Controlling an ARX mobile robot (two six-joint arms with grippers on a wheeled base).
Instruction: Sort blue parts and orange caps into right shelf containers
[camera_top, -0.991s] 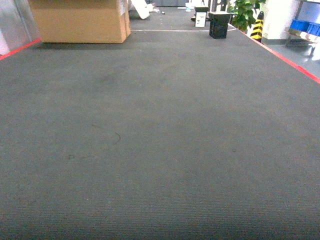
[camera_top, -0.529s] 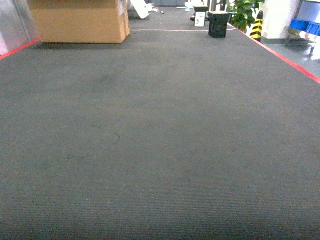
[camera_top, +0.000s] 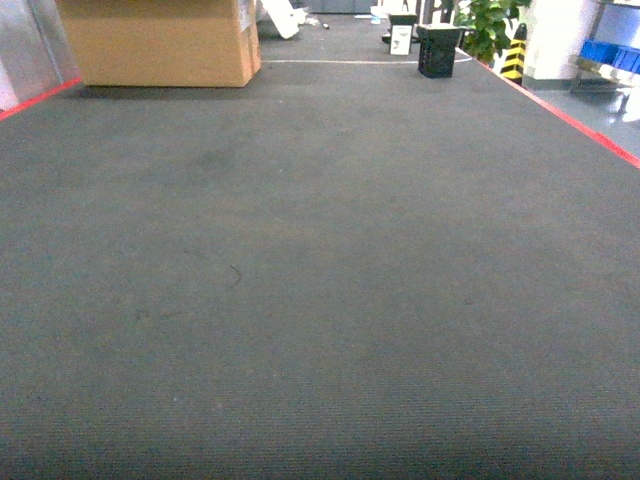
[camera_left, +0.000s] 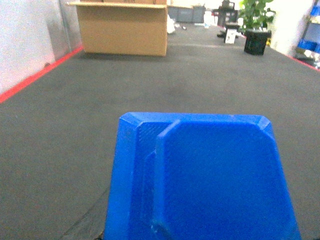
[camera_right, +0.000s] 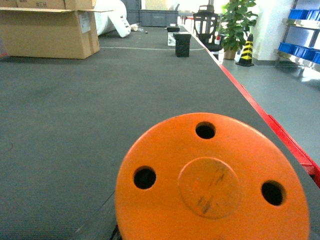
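A blue part (camera_left: 210, 175), a flat angular plastic piece, fills the lower half of the left wrist view and hangs above the carpet right in front of that camera. It hides the left jaws. An orange cap (camera_right: 212, 182), a round disc with three holes and a scuffed centre, fills the lower right wrist view in the same way and hides the right jaws. Neither gripper nor arm shows in the head view. Blue containers (camera_right: 298, 49) sit on a metal shelf far off at the right, also seen as blue containers (camera_top: 608, 50) in the head view.
Dark grey carpet (camera_top: 320, 280) stretches ahead, edged by a red line (camera_top: 575, 122) on the right and another on the left. A large cardboard box (camera_top: 160, 40) stands far left. A black bin (camera_top: 440, 50), a striped cone (camera_top: 514, 55) and a potted plant (camera_right: 237, 22) stand far ahead.
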